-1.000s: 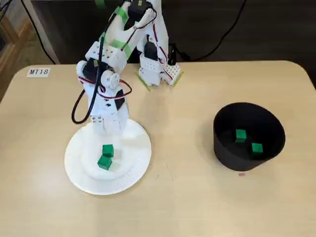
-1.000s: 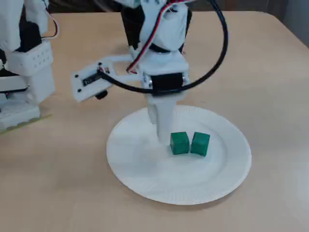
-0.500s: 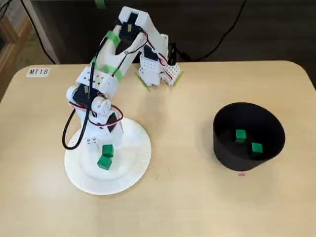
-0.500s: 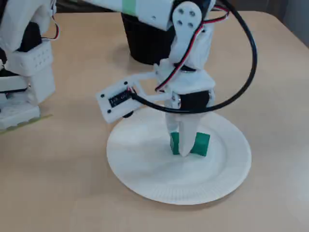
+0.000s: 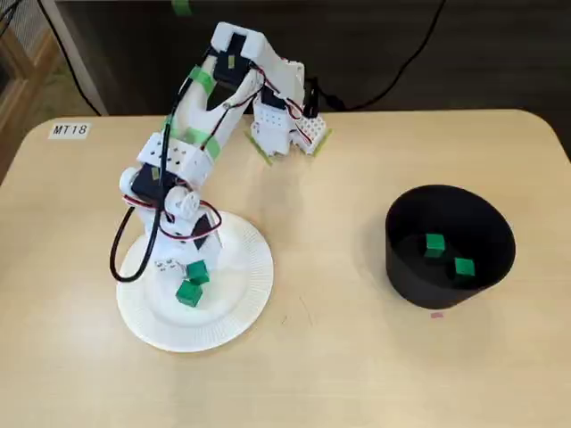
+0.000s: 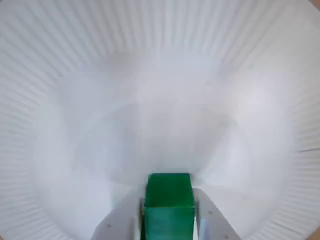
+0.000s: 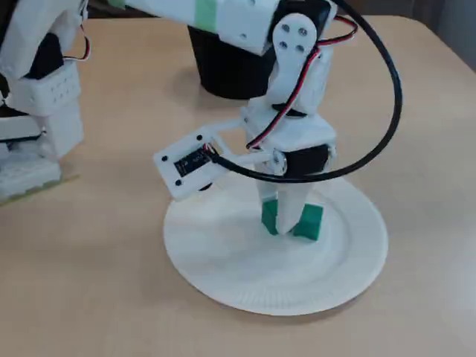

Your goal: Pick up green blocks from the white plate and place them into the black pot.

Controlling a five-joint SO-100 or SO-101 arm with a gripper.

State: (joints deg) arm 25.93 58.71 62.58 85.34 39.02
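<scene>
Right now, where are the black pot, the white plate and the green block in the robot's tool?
round black pot (image 5: 426, 292): a fixed view, front outer wall.
white paper plate (image 5: 250, 308): a fixed view, bare ribbed rim.
small green cube block (image 6: 169, 192): wrist view, lighter upper face.

**Hidden and cropped bits**

Wrist view: the green cube block (image 6: 169, 200) between my white fingers (image 6: 207, 221) runs off the bottom edge, and so do the fingers. The white paper plate (image 6: 160, 75) has its rim mostly cropped. Side fixed view: one finger covers part of that block. The black round pot (image 7: 223, 74) sits mostly behind my arm, inside unseen.
</scene>
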